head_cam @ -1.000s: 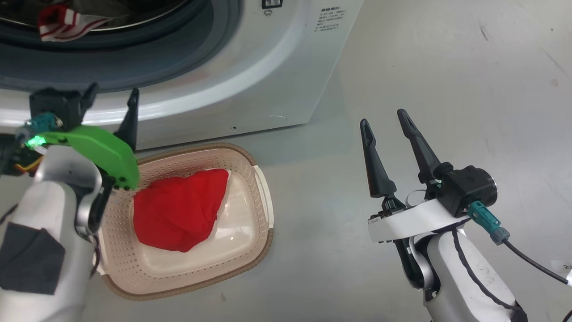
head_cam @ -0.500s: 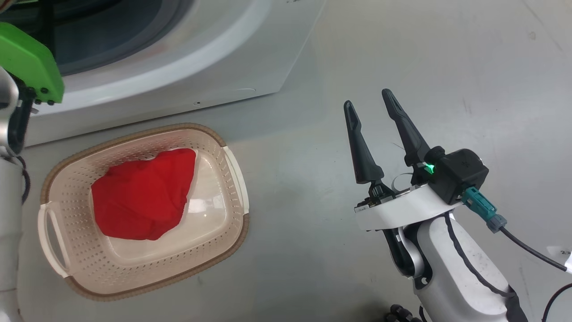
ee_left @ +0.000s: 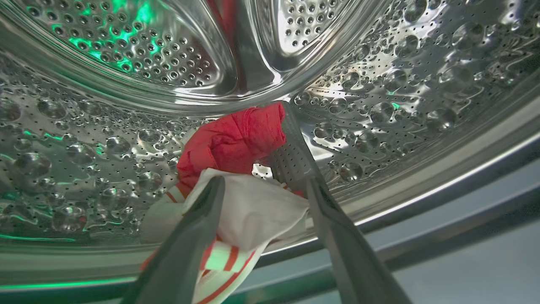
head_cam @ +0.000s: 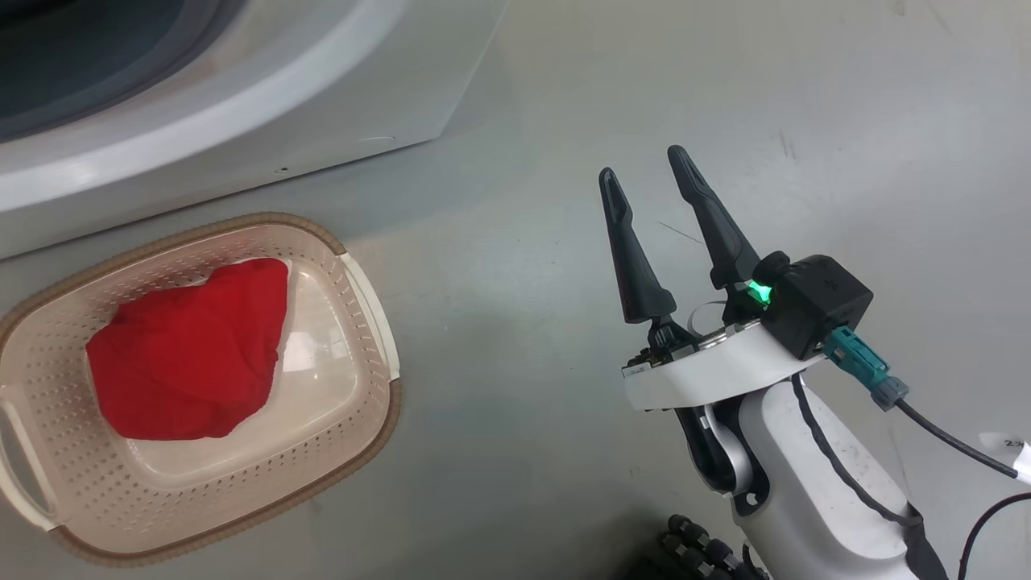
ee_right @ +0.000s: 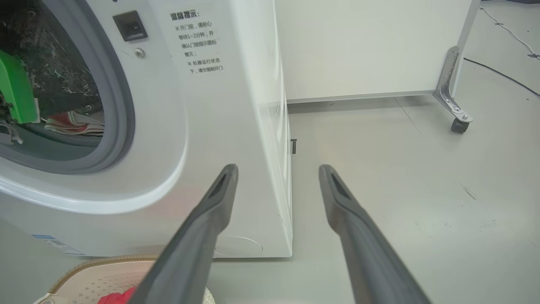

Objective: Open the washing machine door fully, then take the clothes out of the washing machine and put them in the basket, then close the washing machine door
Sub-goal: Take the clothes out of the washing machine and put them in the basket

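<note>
I record the drum (ee_left: pixel 379 105) as polished, perforated steel, mirror-bright. The garment (ee_left: pixel 232 143) in it is soft cloth. The washing machine (ee_right: pixel 219 126) casing is glossy white. The basket (head_cam: pixel 362 374) is matt perforated plastic with a woven-look rim. My right gripper (head_cam: pixel 642 162) has matt dark fingers (head_cam: pixel 636 266). The floor (head_cam: pixel 805 121) is smooth, scuffed.

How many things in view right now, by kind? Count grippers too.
Washing machine: 1
Basket: 1
Garments: 2 (red garment in the basket, red-and-white striped garment inside the machine)
Grippers: 2 (left gripper, right gripper, both open)
Total: 6
</note>
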Tool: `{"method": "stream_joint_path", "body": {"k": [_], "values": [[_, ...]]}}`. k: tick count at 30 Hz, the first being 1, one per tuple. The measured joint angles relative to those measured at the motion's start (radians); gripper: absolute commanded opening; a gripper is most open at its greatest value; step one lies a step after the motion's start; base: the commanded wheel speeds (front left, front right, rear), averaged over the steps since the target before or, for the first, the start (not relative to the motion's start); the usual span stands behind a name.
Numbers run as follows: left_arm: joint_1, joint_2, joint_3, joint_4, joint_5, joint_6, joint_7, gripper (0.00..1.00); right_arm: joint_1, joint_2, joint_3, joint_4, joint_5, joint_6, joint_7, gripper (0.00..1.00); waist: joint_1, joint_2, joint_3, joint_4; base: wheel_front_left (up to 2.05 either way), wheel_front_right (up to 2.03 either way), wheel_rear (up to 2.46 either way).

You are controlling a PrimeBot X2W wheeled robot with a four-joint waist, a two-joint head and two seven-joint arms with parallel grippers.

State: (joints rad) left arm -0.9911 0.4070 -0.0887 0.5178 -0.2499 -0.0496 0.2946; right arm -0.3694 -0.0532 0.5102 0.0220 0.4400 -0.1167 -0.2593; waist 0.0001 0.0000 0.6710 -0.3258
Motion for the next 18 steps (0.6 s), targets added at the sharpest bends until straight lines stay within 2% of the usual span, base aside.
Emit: {"method": "stream_joint_path", "body": {"k": [9,18], "values": [[-0.062,0.067,-0.005,0.091,0.046,0.000,0.053,1.00,-0.014,0.001,0.010,-0.004,0.010,-0.001,0.000,1.00,0.0000,0.0000,0.025,-0.032,0.00,0.00,0.00],[-0.099,0.073,-0.002,0.182,0.047,0.002,0.148,1.00,-0.014,0.001,0.014,-0.004,0.011,-0.002,0.000,1.00,0.0000,0.0000,0.033,-0.039,0.00,0.00,0.00]]}}
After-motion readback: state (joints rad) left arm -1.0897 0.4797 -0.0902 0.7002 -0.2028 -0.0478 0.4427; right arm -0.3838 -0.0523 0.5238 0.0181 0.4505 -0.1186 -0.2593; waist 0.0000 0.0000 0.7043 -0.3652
